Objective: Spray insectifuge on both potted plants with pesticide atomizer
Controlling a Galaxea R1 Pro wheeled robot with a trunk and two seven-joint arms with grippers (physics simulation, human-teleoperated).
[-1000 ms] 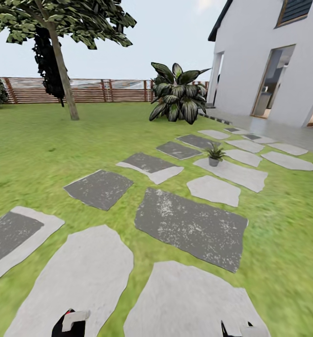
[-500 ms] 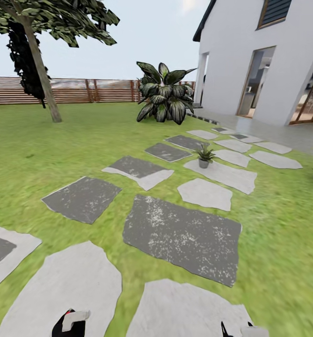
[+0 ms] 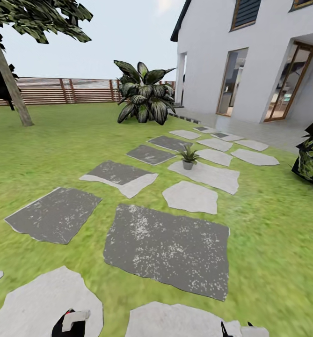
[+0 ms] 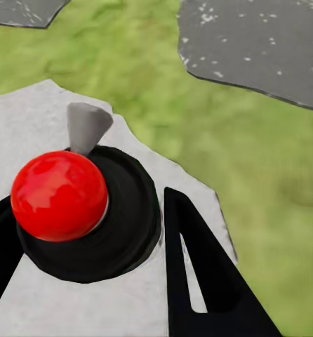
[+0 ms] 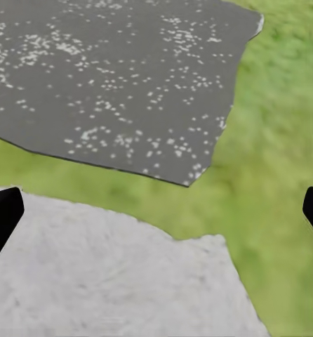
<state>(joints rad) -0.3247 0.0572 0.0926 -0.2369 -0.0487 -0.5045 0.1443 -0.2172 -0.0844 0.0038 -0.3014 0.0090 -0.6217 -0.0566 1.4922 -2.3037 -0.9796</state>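
lawn point(image 3: 58, 154): wide, stones run far-right to house point(image 3: 268, 61)
plant point(image 3: 189, 157): far, on stone, ahead-right of both arms; R arm nearer
atomizer: in L gripper
L fingers point(image 4: 191, 267): holding atomizer
R fingers point(image 5: 5, 210): apart, empty

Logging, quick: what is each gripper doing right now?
Left gripper: holding the atomizer.
Right gripper: open, fingers wide apart, holding nothing.

No readable text, labels, brands, numbers or signs in any view.
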